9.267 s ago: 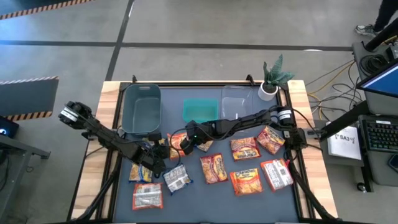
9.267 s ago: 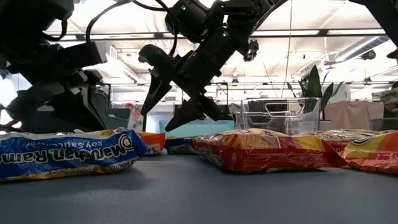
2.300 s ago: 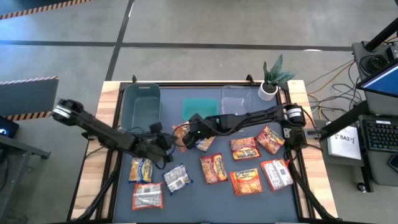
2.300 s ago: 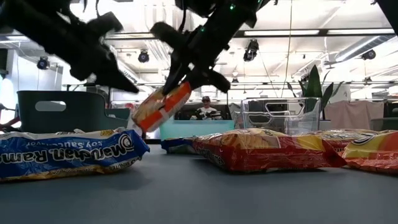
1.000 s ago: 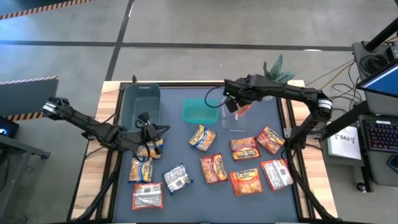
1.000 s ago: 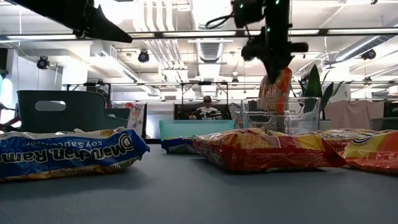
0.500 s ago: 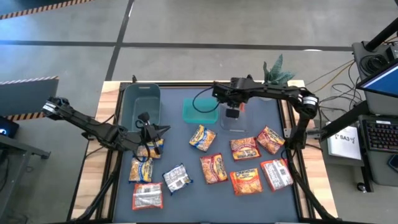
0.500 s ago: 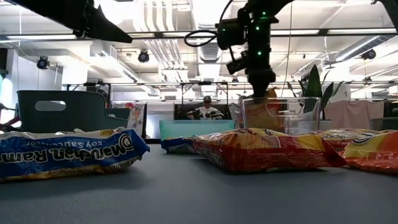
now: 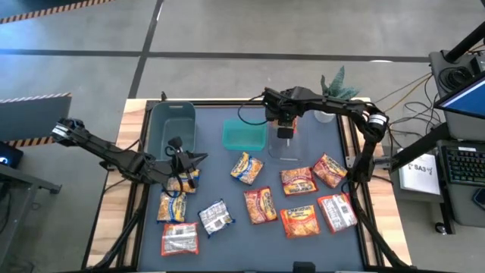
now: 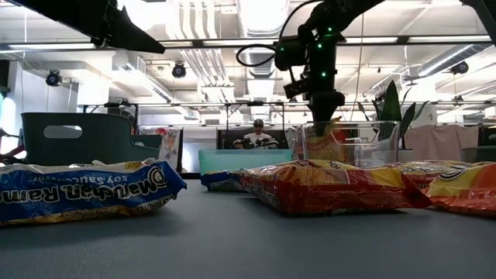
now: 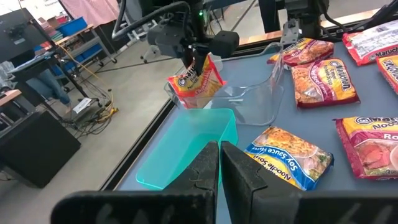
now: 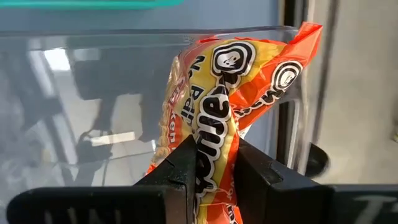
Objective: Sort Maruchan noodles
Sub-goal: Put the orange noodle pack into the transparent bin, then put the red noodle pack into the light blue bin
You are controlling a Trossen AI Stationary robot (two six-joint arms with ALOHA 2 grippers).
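Right now the right gripper pinches an orange Maruchan noodle packet and holds it down inside the clear bin at about one o'clock on the table. Other noodle packets lie flat across the middle. At nine o'clock the left gripper waits by the grey bin, fingers pressed together on nothing

Eleven packets in all. Five are orange: four lie on the table and one orange packet is in the clear bin. Three yellow-and-blue packets, one of them partly hidden under the left arm. Three red-and-white or grey packets. Three bins: the clear bin, a dark bin and a teal bin. One plant. Two arms, left and right arm.
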